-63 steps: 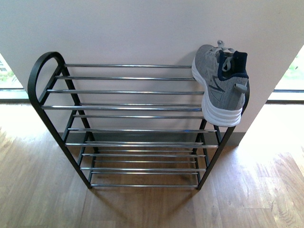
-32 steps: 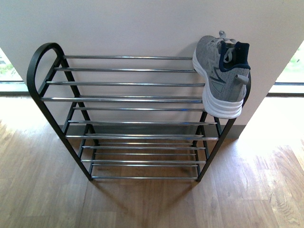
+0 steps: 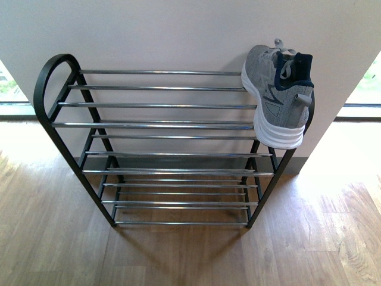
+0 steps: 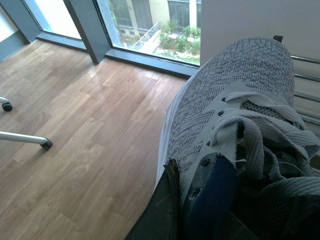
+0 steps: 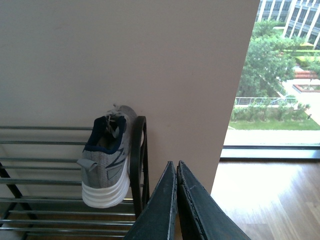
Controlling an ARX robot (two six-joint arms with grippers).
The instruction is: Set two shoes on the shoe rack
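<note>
Item: grey knit sneakers, count two, each with a navy collar.

The held sneaker (image 4: 235, 115) is left of the rack, well above the wooden floor (image 4: 85, 150). Its laces are loose and its toe points at the rack's left end. The left gripper (image 4: 190, 215) is clamped on its collar, with one dark finger (image 4: 160, 215) showing.

Item: shoe rack (image 3: 53, 119), count one, with black side frames rounded at the top. It backs onto a white wall (image 3: 178, 30), with windows either side. The top tier has four chrome bars, bare across the left and middle.

The racked sneaker (image 3: 277, 98) is at the top tier's far right end. It stands upright against the right frame, with its thick white sole overhanging the near bar.

The right gripper (image 5: 176, 167) is right of the rack, with its fingers pressed together and holding nothing.
</note>
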